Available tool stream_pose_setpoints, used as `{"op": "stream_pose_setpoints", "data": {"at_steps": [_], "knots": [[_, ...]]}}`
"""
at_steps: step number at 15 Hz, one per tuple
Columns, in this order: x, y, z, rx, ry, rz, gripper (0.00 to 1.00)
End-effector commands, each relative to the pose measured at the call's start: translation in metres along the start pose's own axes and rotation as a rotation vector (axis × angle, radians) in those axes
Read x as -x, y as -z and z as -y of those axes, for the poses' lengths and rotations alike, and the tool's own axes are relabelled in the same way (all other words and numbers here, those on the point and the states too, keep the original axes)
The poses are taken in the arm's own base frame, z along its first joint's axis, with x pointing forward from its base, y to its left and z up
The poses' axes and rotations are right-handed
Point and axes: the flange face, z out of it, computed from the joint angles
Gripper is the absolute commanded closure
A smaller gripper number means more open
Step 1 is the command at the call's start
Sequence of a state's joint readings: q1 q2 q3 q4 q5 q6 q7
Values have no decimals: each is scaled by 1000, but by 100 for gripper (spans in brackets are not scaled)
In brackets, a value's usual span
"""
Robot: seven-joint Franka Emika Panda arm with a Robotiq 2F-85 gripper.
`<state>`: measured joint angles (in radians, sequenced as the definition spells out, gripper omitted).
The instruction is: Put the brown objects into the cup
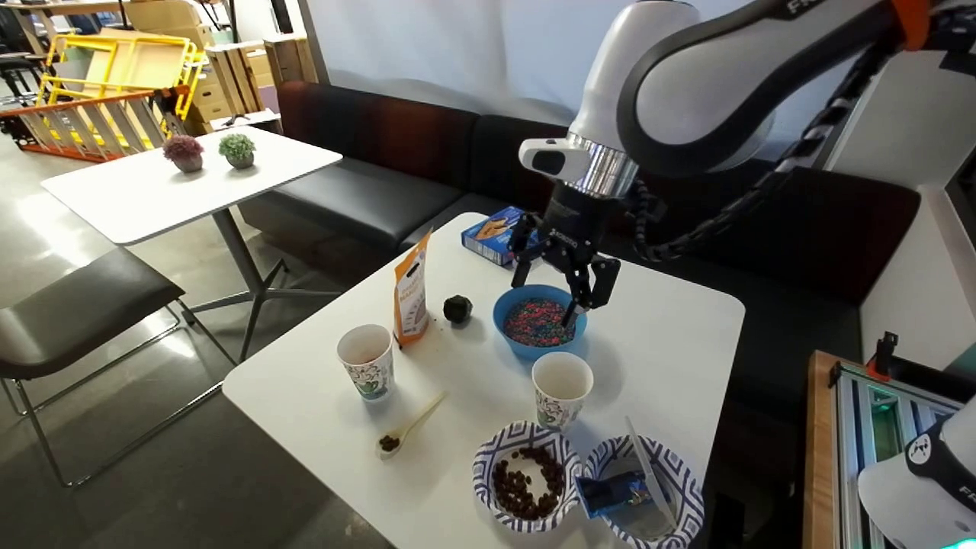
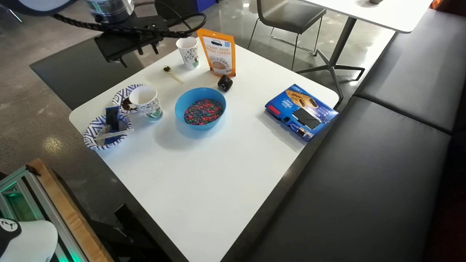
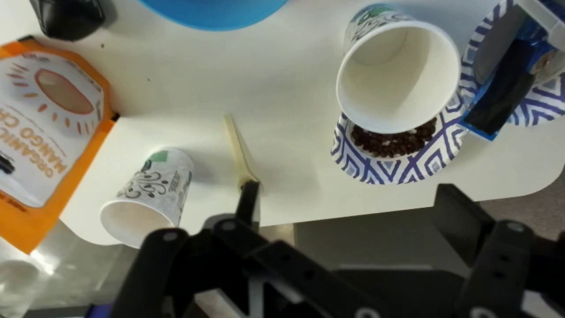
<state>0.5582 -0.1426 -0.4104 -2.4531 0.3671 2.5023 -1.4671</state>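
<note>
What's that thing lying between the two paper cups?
A pale spoon. The wrist view shows it between one cup and the other cup; an exterior view shows small dark-brown lumps resting in its bowl end.

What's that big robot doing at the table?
The robot arm is meant to put small brown lumps into a cup, but right now it isn't holding anything. Its fingers hang open in the air. Lots of lumps lie in a patterned bowl, and a few more sit in the spoon. No lumps show in the paper cup near that bowl. There's a second cup too, and I can't tell which one they should go in.
</note>
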Motion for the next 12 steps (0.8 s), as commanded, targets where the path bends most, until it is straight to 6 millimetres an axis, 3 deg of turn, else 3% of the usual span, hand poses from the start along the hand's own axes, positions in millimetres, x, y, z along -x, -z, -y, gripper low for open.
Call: {"op": "stream_pose_setpoints", "data": {"at_steps": [1,5,6,8,12], "knots": [[-9,-29,-23,-41,129,-53,0],[-14,-58,-45,-20,160,-136,0],[-13,-40,-29,-17,137,-107,0],[-13,-47,-33,-24,139,-106,0],[-14,-42,-34,-15,138,-112,0]]}}
